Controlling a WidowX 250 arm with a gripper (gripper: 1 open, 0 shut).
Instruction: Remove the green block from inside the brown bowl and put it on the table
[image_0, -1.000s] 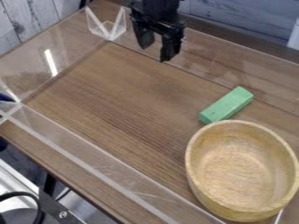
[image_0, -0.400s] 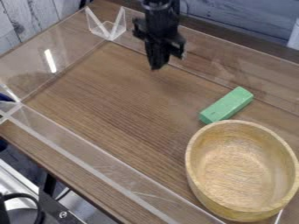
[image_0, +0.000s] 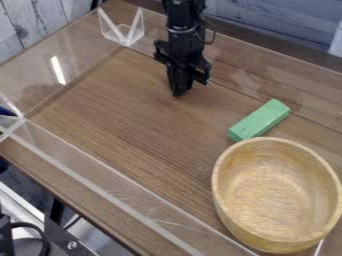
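The table (image_0: 120, 130) is filling most of the view, a brown wood-grain top with low clear acrylic walls (image_0: 60, 165) running along its edges. The brown bowl (image_0: 278, 192) is sitting at the lower right corner, a wide, thick-rimmed wooden dish that is holding nothing at all; only its bare grained bottom is showing. Its rim is running slightly out of view at the right edge.

The arm is reaching down from the top centre, with the gripper (image_0: 181, 88) pointing straight down at the tabletop, its fingers pressed together and gripping nothing. Its tips are hanging very close to the wood, though contact cannot be told from here. It is standing well apart from the bowl.

The green block (image_0: 259, 119) is lying flat on the table, outside the bowl, just beyond its far rim, angled diagonally. It is lying apart from the gripper, off to its right in the view.
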